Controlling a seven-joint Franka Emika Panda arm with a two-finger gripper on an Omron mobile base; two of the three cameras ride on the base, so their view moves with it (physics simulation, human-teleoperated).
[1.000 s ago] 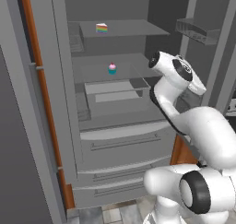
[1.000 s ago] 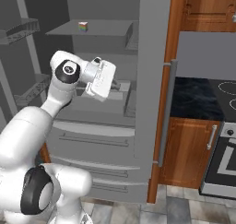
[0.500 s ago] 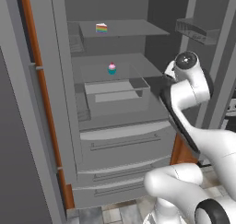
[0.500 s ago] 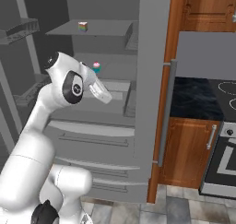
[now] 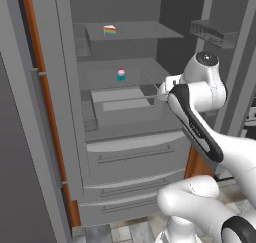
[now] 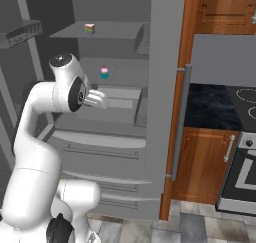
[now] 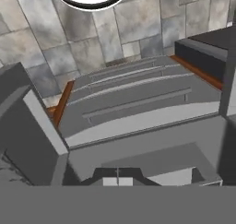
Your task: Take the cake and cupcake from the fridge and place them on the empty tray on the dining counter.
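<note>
Since 1 second ago the arm has drawn its wrist back from the fridge [image 5: 125,152] interior; cake and cupcake have not shifted. Both base views hold the same framing, so the base stayed put.

Room: tiled stone floor [image 6: 200,222] at bottom of the right base view, wood cabinet [image 6: 205,162] under a dark marbled counter [image 6: 210,107] at right, stove edge at far right. Fridge doors stand open, 1 grey door panel [image 6: 167,87] running down the centre of the right base view, the other along the left edge of the left base view.

Fridge contents: cake [image 5: 110,31] sits on the top shelf, upper centre of the left base view, upper left in the right base view [image 6: 89,28]. Cupcake [image 5: 121,74] sits alone on the shelf below, centre of frame; in the right base view [image 6: 104,72] it is just up and right of the wrist. A clear crisper bin [image 5: 120,104] lies under that shelf, 3 closed drawers [image 5: 130,187] lower down.

Gripper [image 6: 102,101] points down at the fridge front below the cupcake, apart from it, near the bin front. Pincer is fully closed with nothing between the fingers. Hand view looks down on the drawer fronts [image 7: 138,108] and floor tiles.
</note>
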